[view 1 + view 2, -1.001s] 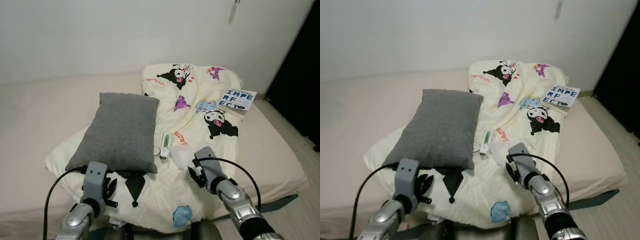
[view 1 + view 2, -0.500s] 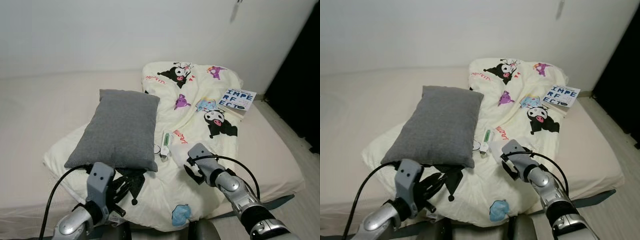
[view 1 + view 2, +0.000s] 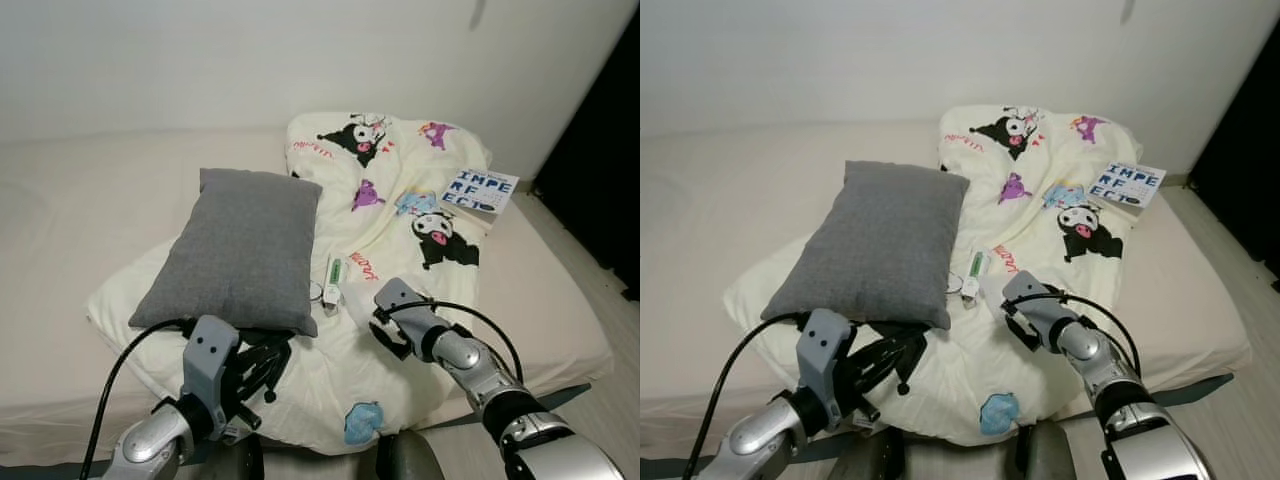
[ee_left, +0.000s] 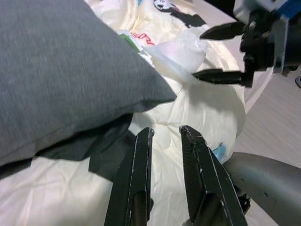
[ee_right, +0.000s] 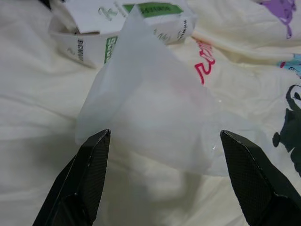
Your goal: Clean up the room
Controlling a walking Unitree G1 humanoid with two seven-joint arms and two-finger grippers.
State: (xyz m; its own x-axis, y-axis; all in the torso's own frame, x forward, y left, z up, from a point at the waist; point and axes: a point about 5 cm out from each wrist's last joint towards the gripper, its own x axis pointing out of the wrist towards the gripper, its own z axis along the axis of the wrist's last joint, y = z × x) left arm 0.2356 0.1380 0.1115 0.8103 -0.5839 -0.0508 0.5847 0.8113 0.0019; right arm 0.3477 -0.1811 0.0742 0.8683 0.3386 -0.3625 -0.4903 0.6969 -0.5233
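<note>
A translucent plastic wrapper [image 5: 155, 108] lies on the cream cartoon-print blanket [image 3: 400, 215], beside a small white and green box [image 3: 333, 280]. My right gripper [image 5: 162, 136] is open, one finger on each side of the wrapper's near edge, just short of it. A grey pillow [image 3: 240, 245] rests on the blanket to the left. My left gripper [image 3: 265, 355] hovers low at the pillow's near corner, fingers a little apart, holding nothing. The left wrist view shows those fingers [image 4: 141, 179] above a black patch of the blanket, and the right gripper [image 4: 211, 52] across from them.
A book [image 3: 478, 190] printed IMPERFECT lies at the blanket's far right edge. A small blue cartoon print sits at the blanket's front edge. The beige mattress [image 3: 70, 230] extends left to the white wall. A dark opening [image 3: 600, 150] stands at the right.
My left gripper has pushed forward towards the pillow's near corner. My right gripper has edged forward and left up to the wrapper. The head camera has shifted slightly.
</note>
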